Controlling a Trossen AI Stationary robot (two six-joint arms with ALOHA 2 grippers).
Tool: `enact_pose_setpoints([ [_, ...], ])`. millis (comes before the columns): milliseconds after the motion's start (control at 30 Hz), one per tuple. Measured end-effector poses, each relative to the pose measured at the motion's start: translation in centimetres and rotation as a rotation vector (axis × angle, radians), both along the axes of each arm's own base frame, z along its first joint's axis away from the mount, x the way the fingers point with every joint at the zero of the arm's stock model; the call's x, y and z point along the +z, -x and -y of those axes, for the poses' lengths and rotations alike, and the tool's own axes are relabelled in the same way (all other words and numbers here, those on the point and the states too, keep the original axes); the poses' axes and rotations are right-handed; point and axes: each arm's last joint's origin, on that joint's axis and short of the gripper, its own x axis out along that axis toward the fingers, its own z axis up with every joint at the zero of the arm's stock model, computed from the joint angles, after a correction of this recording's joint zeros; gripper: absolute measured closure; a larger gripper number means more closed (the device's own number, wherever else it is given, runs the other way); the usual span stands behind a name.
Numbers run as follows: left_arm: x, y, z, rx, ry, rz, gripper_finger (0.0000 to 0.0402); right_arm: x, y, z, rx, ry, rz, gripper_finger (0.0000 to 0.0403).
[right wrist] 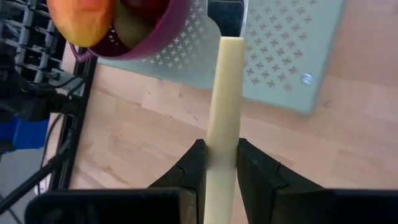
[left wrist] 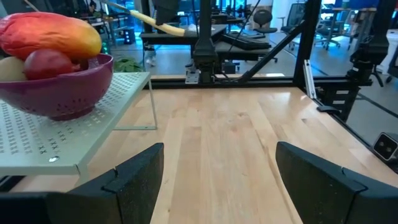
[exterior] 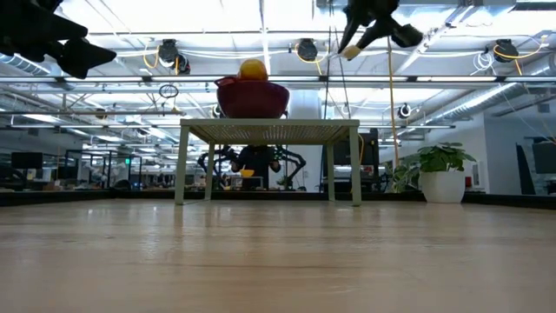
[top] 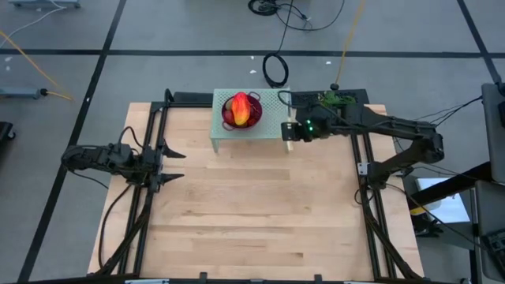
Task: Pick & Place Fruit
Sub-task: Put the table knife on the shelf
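Red, orange and yellow toy fruit (top: 241, 110) sits heaped in a purple colander bowl (top: 230, 118) on a pale green perforated stand (top: 272, 122) at the far edge of the wooden table (top: 252, 213). From the left wrist view the large oblong fruit (left wrist: 50, 36) rides on top of the pile, above the rim, with a dark red ball (left wrist: 46, 63) tucked under it.

Just beside the stand's right end, raised above the table, the right gripper (top: 290, 132) has its jaws closed tight on a pale cream stick (right wrist: 222, 112), seemingly a knife handle, whose free end points toward the bowl's side of the stand. The left gripper (top: 170, 166) waits at the table's left edge, jaws spread wide and holding nothing.

The risks look plain enough. The stick juts well beyond the fingers, so a careless sweep toward the bowl could knock the colander or tip the top fruit off the heap. It may also pivot in the narrow pinch and slip free. The right gripper, already occupied, cannot take a fruit until it sets its load down, while the stand's thin legs (exterior: 182, 165) suggest a shove could shift the whole perch.
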Motion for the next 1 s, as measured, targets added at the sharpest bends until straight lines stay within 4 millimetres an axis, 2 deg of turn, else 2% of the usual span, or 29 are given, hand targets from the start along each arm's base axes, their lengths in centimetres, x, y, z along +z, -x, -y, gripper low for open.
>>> enact_pose_setpoints([
  [533, -0.1, 0.0, 0.0, 0.001, 0.001, -0.006, 0.0092, -2.7, -2.8, 4.7, 0.048, -0.12, 0.01, 0.0347],
  [1000, -0.1, 0.0, 0.0, 0.005, -0.002, -0.01, 0.0091, -3.1, -2.3, 7.6, 0.023, -0.128, 0.027, 0.0347],
])
